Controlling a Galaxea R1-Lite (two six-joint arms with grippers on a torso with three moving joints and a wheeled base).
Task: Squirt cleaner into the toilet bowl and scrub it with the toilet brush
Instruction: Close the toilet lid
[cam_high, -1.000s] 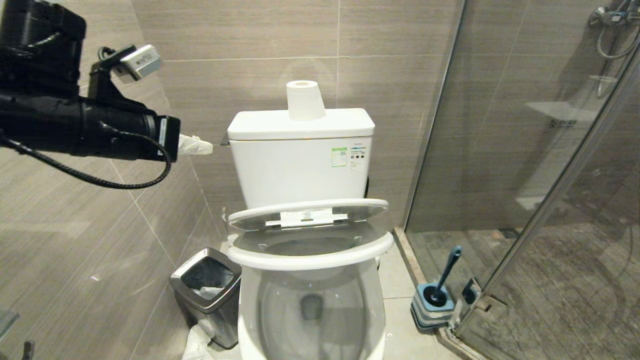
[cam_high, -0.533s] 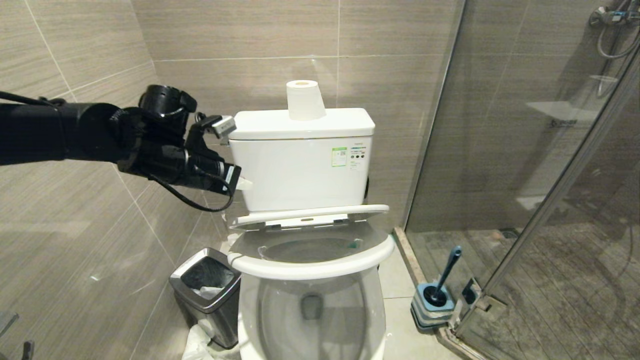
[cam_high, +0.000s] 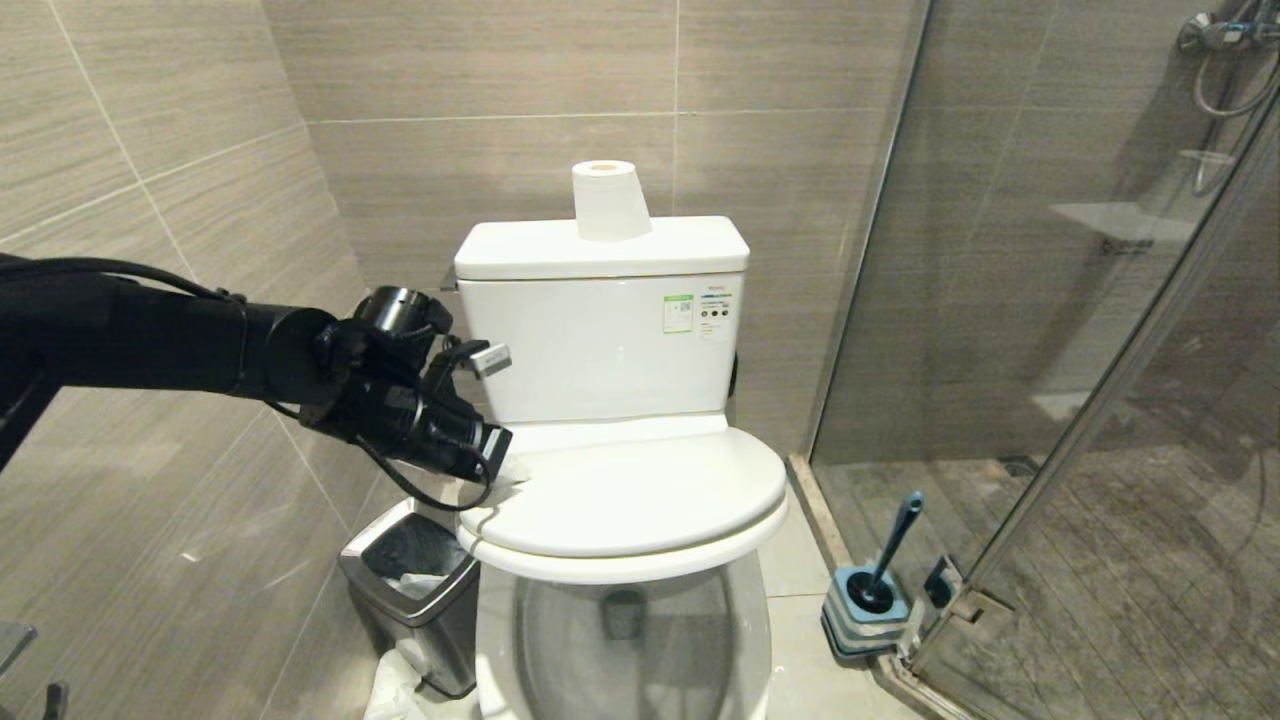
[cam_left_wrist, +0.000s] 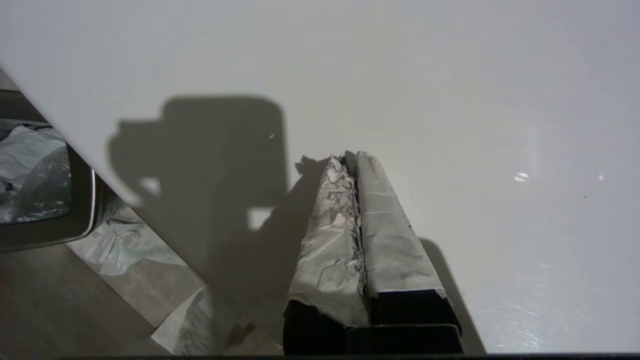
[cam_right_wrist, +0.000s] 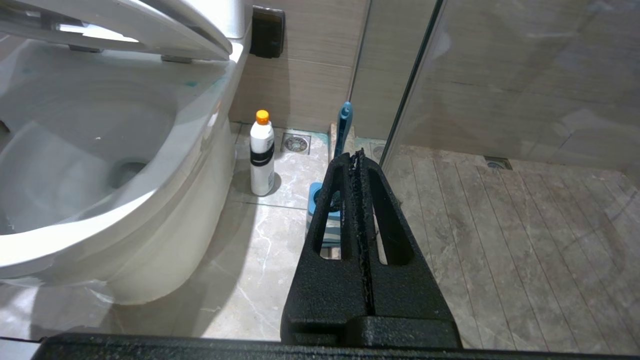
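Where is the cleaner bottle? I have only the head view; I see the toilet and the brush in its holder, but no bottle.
Observer: The right wrist view shows a white bottle with an orange cap. It stands on the floor between the toilet bowl and the toilet brush.
Operator: And the right gripper? It is outside my view.
Observer: The right gripper is shut and empty, above the floor near the brush's holder.
Operator: Are the left gripper's fingers open?
Observer: No. In the left wrist view the left gripper is shut and holds nothing. Its tips seem to touch the white lid.
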